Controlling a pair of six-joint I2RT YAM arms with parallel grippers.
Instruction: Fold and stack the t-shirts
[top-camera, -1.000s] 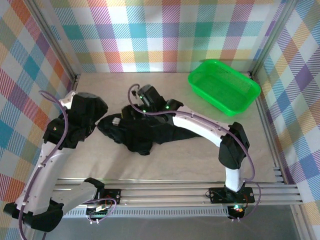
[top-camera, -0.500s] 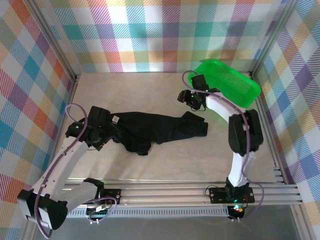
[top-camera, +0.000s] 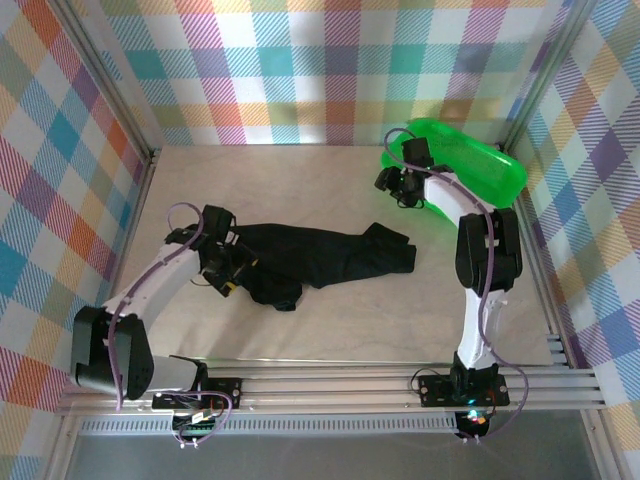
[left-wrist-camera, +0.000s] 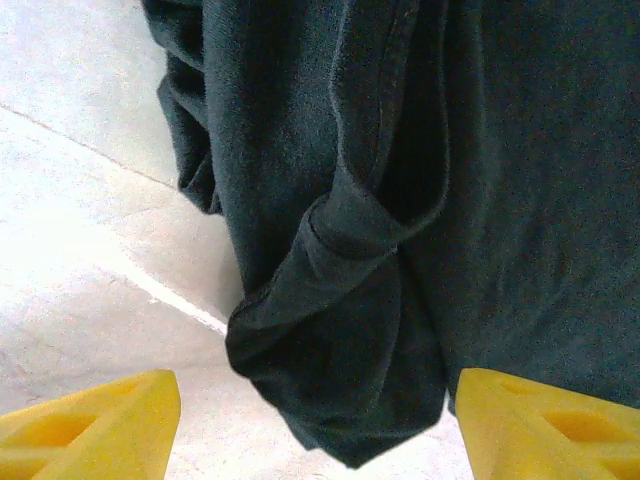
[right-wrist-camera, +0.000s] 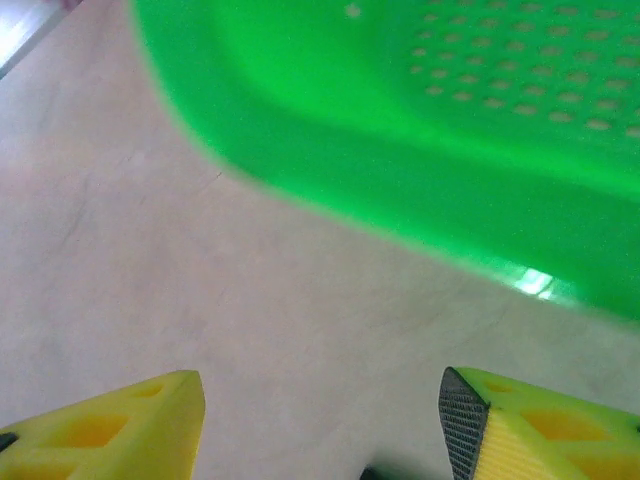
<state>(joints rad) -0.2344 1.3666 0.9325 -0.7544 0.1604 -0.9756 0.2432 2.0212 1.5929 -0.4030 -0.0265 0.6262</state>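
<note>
Loosely bunched, the t-shirt (top-camera: 310, 257) lies across mid-table (top-camera: 350, 325), with bare board open in front and behind. The left gripper (left-wrist-camera: 315, 425) is spread wide at its left end, perhaps just touching cloth. The right gripper (right-wrist-camera: 320, 420), also released and empty, hangs over bare table beside the basket (top-camera: 490, 170) rim.

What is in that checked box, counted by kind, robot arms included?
Black t-shirt: 1, a crumpled heap that looks like a single shirt
Green basket: 1
Robot arms: 2, the left arm and the right arm
Total: 4
</note>
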